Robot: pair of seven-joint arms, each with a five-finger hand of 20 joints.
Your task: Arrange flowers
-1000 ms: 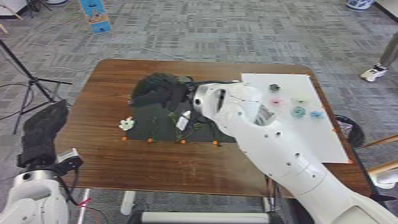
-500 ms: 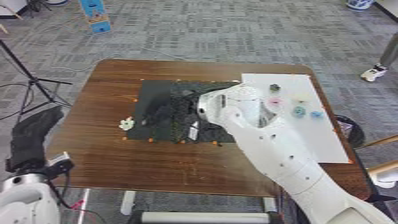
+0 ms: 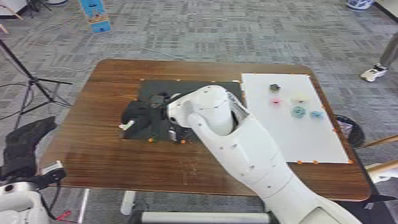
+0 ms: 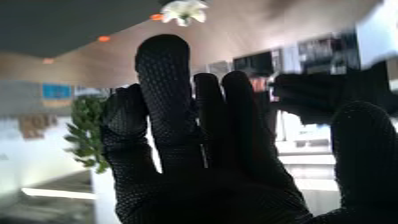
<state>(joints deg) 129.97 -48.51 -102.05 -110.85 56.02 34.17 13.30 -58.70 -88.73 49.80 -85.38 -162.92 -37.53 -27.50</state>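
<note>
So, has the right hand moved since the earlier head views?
Yes: the right hand has come nearer the robot along the left side of the black mat, to the white flower.

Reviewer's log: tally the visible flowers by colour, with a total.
White flower: 1
Dark flower: 1
Pink flower: 1
Pale cream flower: 1
Teal flower: 1
Light blue flower: 1
Total visible: 6
</note>
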